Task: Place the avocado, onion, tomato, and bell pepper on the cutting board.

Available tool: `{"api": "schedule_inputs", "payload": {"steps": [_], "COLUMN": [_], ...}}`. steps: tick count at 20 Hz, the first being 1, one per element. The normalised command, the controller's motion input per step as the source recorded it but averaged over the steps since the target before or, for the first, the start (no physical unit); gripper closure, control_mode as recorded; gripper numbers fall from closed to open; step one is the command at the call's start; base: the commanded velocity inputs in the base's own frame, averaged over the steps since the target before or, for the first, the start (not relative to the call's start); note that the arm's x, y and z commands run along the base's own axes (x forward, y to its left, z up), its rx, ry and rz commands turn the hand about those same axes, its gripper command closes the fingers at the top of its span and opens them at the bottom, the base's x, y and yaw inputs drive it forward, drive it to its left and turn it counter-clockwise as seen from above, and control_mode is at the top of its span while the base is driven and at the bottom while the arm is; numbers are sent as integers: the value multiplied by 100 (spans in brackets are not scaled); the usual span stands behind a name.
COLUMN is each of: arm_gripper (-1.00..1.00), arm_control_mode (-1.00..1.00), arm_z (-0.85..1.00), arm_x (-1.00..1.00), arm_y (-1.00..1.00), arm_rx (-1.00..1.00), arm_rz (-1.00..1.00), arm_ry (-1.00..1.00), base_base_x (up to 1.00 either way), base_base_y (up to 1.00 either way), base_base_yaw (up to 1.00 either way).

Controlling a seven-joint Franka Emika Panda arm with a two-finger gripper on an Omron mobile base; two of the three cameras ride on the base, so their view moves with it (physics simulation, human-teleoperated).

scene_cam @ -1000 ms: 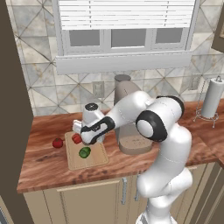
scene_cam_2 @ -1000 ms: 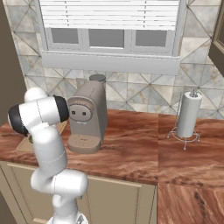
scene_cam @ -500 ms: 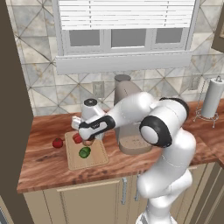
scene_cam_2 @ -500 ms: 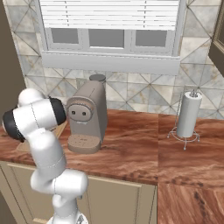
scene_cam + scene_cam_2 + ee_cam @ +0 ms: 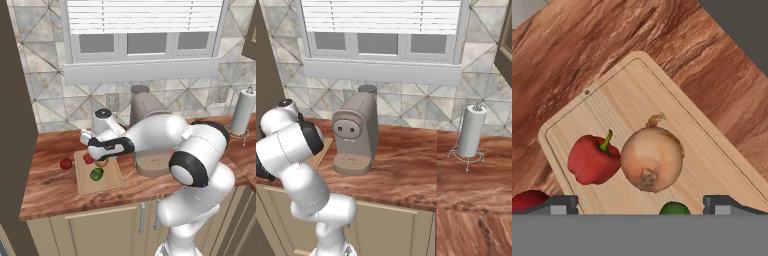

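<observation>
In the hand view we see our jaws (image 5: 640,207) at the bottom edge, spread wide and holding nothing. Just past them, the top of the green avocado (image 5: 673,208) peeks up at the bottom middle. Next comes the onion (image 5: 652,158) in the middle of the picture, touching the red bell pepper (image 5: 592,161) on its left — all three lie on the cutting board (image 5: 632,95). The tomato (image 5: 527,201) sits at the lower left, off the board, on the desk (image 5: 582,40). In the left base view, a coffee machine (image 5: 150,135) stands farther back.
</observation>
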Motion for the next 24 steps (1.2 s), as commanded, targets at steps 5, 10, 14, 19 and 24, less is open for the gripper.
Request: {"api": "schedule_inputs", "payload": {"steps": [5, 10, 14, 19, 24], "arm_gripper": [-100, -100, -100, -100, -100], "arm_control_mode": [-100, -100, -100, -100, -100], "arm_z": [41, 38, 31, 28, 23], "arm_x": [-26, -40, -41, -42, -40], "arm_y": [3, 0, 0, 0, 0], "arm_rx": [-2, -4, -5, -4, -3], "arm_rz": [0, 3, 11, 13, 14], "arm_ry": [-4, -3, 0, -1, -1], "base_base_x": [0, 0, 0, 0, 0], "base_base_y": [0, 0, 0, 0, 0], "base_base_yaw": [0, 0, 0, 0, 0]}}
